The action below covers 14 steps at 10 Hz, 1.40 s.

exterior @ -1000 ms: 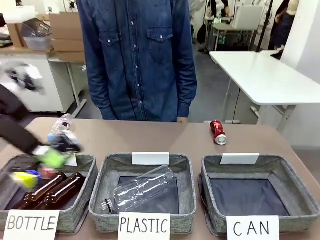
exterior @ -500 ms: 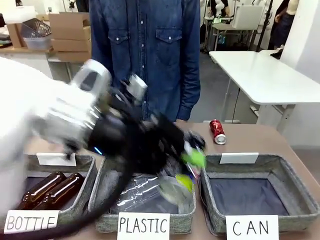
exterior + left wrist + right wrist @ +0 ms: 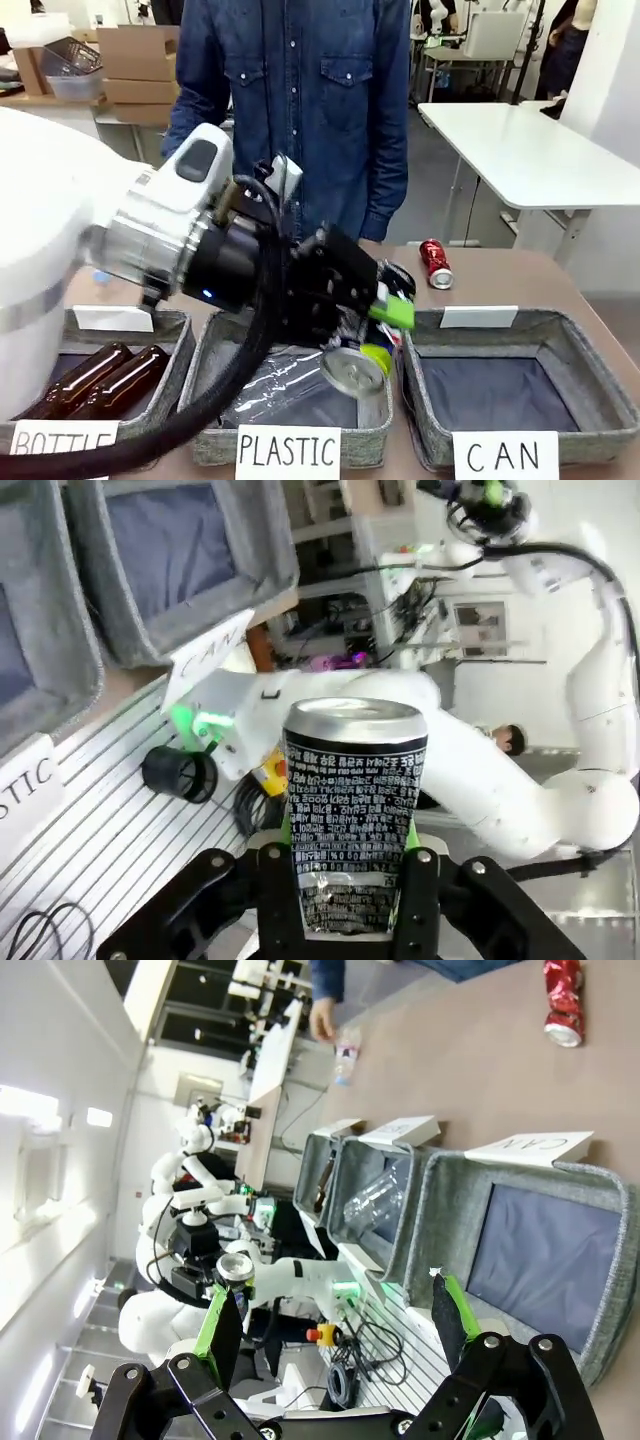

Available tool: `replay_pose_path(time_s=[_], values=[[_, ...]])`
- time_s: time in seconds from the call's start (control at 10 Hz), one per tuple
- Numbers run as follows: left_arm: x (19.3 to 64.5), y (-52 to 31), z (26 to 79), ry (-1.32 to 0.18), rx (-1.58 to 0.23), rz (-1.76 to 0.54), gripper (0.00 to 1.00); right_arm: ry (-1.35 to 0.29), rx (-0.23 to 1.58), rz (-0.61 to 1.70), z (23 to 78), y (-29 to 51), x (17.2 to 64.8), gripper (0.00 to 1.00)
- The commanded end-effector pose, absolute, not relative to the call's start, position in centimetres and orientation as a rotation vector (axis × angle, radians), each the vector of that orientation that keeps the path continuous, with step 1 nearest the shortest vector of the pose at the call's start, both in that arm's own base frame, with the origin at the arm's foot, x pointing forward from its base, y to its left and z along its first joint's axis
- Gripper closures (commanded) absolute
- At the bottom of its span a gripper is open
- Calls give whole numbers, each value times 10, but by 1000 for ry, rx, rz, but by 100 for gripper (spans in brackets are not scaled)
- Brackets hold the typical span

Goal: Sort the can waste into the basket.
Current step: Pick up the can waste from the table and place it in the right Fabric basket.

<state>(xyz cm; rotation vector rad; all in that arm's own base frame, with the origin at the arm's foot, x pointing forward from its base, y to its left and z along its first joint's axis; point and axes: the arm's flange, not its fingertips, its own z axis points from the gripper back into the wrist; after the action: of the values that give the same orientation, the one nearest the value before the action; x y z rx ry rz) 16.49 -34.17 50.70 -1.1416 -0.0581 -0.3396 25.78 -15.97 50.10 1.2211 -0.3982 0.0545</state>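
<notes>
My left gripper (image 3: 383, 335) is shut on the black can (image 3: 352, 370), whose silver end faces the camera. It hangs over the right end of the PLASTIC basket, just left of the grey basket (image 3: 592, 378) fronted by the CAN card (image 3: 505, 457). In the left wrist view the black can (image 3: 355, 800) stands between my fingers, with the basket (image 3: 270, 555) at the upper left. The red can (image 3: 436, 264) lies on the table behind the basket. My right gripper (image 3: 335, 1325) is open and holds nothing, with the basket (image 3: 450, 1210) and the red can (image 3: 562, 1000) ahead of it.
The PLASTIC basket (image 3: 205, 385) holds a clear bottle (image 3: 265, 390), and the BOTTLE basket (image 3: 165, 330) holds two brown bottles (image 3: 95, 380). A person in a denim shirt (image 3: 300, 110) stands at the far edge. A small clear bottle (image 3: 345, 1055) lies on the table near the person's hand.
My left arm has swung from over the BOTTLE basket to the right, carrying the black can across the PLASTIC basket toward the CAN basket. The red can has not moved.
</notes>
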Motion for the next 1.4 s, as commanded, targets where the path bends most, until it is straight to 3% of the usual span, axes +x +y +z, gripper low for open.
replay_pose_path(time_s=[0.0,0.3,0.5,1.2,1.3], values=[[187,-414,500,-5,-979,-460,61,-337,1182,45,498,-161,267,0],[209,-501,503,12,-915,-591,61,-360,1205,-12,494,-195,249,0],[214,-542,478,-13,-855,-609,61,-344,1158,-47,485,-218,236,0],[252,-587,436,-144,-855,-564,61,-364,1167,-66,482,-215,235,0],[253,-587,436,-146,-853,-559,49,-364,1167,-66,482,-215,235,0]])
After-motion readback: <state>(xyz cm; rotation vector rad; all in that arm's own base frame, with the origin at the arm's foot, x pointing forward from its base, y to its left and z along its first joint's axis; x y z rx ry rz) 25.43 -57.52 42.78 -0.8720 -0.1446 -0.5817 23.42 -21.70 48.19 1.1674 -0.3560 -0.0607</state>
